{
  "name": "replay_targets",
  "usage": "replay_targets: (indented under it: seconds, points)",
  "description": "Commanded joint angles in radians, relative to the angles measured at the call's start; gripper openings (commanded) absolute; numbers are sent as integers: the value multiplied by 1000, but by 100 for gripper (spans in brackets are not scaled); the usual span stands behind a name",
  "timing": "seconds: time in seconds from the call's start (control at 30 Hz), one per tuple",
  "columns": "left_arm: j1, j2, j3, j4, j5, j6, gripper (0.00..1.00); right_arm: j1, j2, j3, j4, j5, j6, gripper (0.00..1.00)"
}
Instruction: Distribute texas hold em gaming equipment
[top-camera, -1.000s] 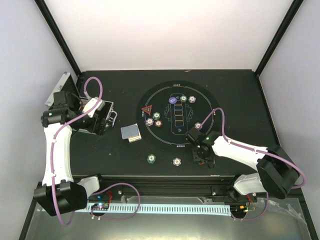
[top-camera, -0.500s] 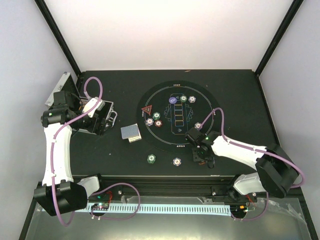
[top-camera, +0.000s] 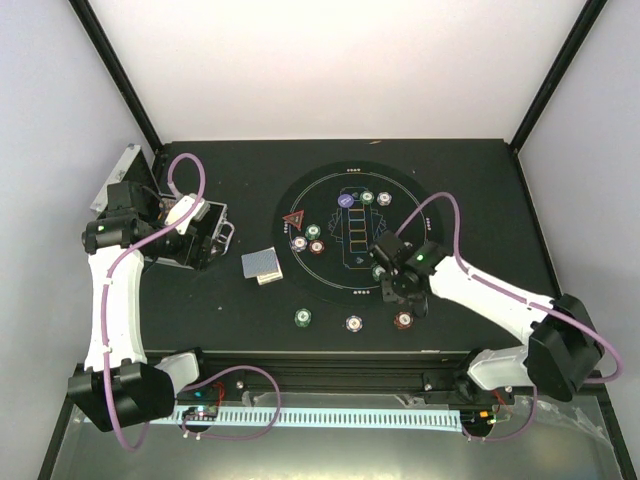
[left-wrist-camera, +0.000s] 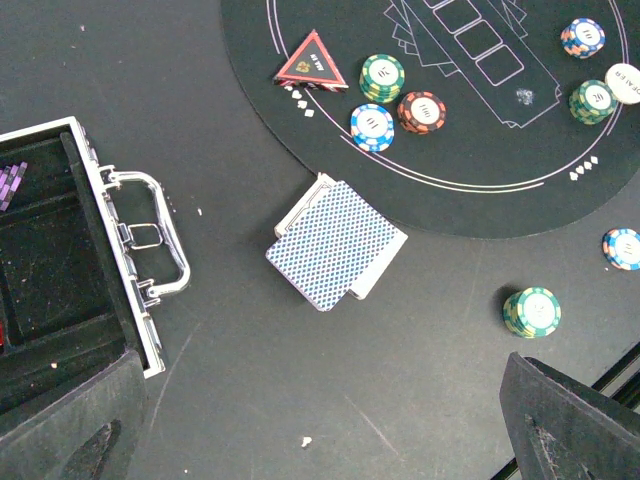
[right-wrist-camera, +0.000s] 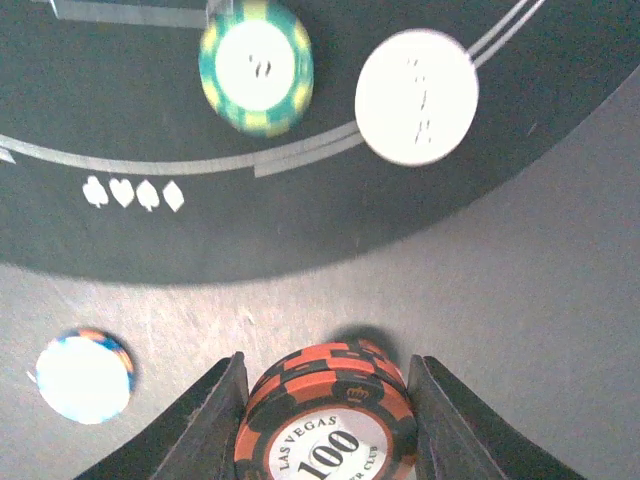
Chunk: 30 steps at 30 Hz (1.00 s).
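Movement on my right: claw (right-wrist-camera: 328, 365) has swung and now pinches the red-brown striped poker chip stack (top-camera: 403, 320) just off the round black mat (top-camera: 400, 210); ready to place, I reckon. Left claw (left-wrist-camera: 315, 430) spread.

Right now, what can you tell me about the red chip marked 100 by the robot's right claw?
The red chip stack looks a few chips thick, orange-red with black edge stripes and a white centre reading LAS VEGAS 100. It lies flat, apparently on the dark table just off the round mat. The right gripper's fingers stand close on either side; whether they press it is unclear.
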Motion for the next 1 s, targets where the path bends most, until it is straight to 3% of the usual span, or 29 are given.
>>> replay_targets:
  seconds: [0.0,0.23,0.6,0.77,0.97]
  points:
    - [6,4,25,11,14,1,99,-80,38,131,-39,65,-89,19]
    - [6,9,21,16,19,-14,99,-289,270,443,-8,49,-254,18]
    - [6,32,4,35,-15,-17,99,-488,766,989,-38,18,-329,15]
    - [7,46,16,25,-14,-10,99,-531,970,1200,-72,-1,-332,15]
    - [8,43,13,47,24,-21,99,-544,1123,1337,-78,-6,-335,15]
